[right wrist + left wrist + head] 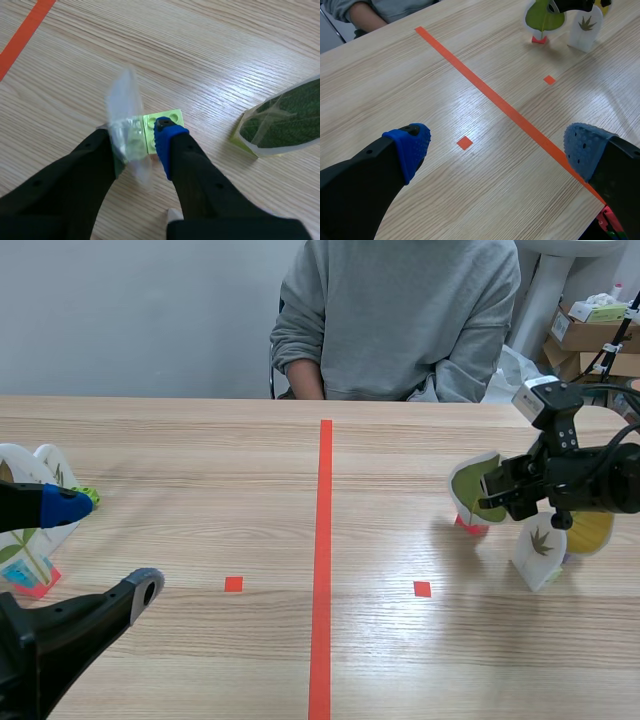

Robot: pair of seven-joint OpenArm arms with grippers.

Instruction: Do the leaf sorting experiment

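Observation:
My right gripper (490, 492) is shut on an upright laminated leaf card (472, 485) with a green leaf, just above a red piece (470, 525) on the table. In the right wrist view the card (125, 120) shows edge-on and blurred between the fingers of that gripper (135, 135), with a lime green studded brick (162, 125) at its foot. A second card with a dark green leaf (282, 117) lies beside that gripper. My left gripper (105, 545) is open at the near left, holding nothing. Its blue pads (412, 142) stand wide apart over bare table.
Behind the right gripper stand a white card with a small leaf (540, 545) and a yellow one (592, 530). At the far left are more leaf cards (30, 475), a green brick (88, 495) and a red base (32, 582). A person (400, 310) sits across the table.

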